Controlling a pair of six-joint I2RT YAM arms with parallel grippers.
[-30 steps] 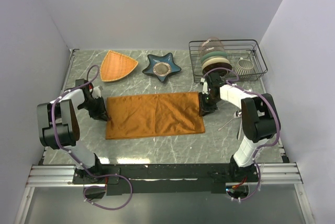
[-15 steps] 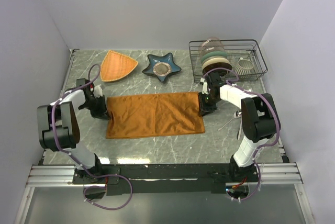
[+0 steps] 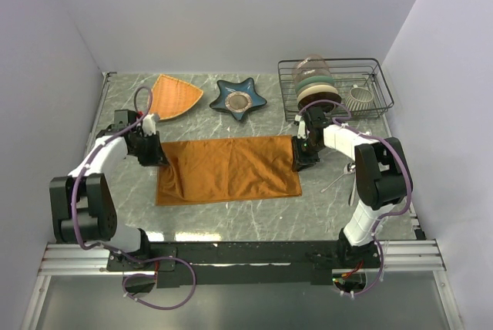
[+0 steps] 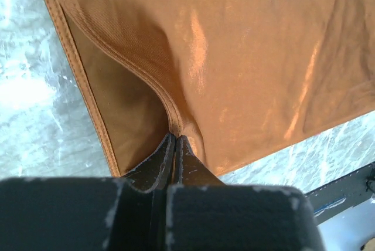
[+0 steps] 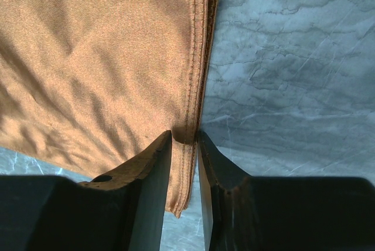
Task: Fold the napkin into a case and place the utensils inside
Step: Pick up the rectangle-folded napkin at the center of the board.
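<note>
The rust-orange napkin [image 3: 231, 170] lies doubled as a wide rectangle on the marble table [image 3: 231, 210]. My left gripper [image 3: 159, 153] is shut on the napkin's left edge and holds it raised, so that end curls over. In the left wrist view the jaws [image 4: 176, 137] pinch a ridge of the cloth [image 4: 246, 57]. My right gripper [image 3: 302, 157] is at the right end. Its fingers [image 5: 184, 136] straddle and nip the stitched hem of the napkin [image 5: 88, 57]. The thin silver utensils [image 3: 337, 181] lie right of the napkin, partly hidden by the right arm. No case shows.
A lighter orange woven triangular plate [image 3: 173, 96] and a dark blue star-shaped dish [image 3: 239, 99] sit at the back. A wire rack [image 3: 383, 87] at the back right holds upright plates and a ribbed cup [image 3: 359, 99]. Walls close in on the left, the right and the back.
My left gripper has shut on the napkin's left edge and moved back and up, lifting that edge. The right gripper and the right end of the napkin have stayed put.
</note>
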